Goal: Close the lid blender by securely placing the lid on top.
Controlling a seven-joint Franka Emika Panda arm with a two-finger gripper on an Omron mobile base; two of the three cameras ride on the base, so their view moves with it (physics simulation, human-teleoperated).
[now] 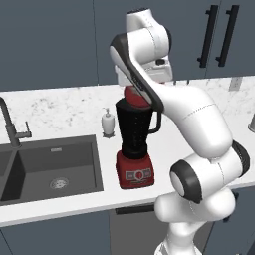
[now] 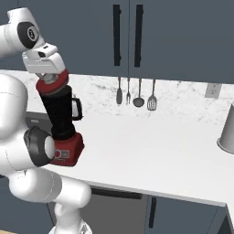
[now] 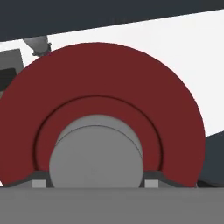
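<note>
Seating the lid (image 1: pixel 135 97) is the step I judge in hand: at centre-left of the left base view it is held just over the mouth of the blender (image 1: pixel 133 144), which stands on the counter (image 1: pixel 60 112). My pincer (image 2: pixel 49 77), upper left in the right base view, is right over it, its tips clenched around the lid's grey centre cap in the hand view. Next I'd press straight down, then let go.

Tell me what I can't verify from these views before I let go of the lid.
- Seating: in the left base view the arm covers the round red lid just over the tall black jar blender.
- Jar mouth: in the hand view the lid hides it.
- Gripper: fingertips cut off by the bottom edge; the hand hides them in the right base view.
</note>
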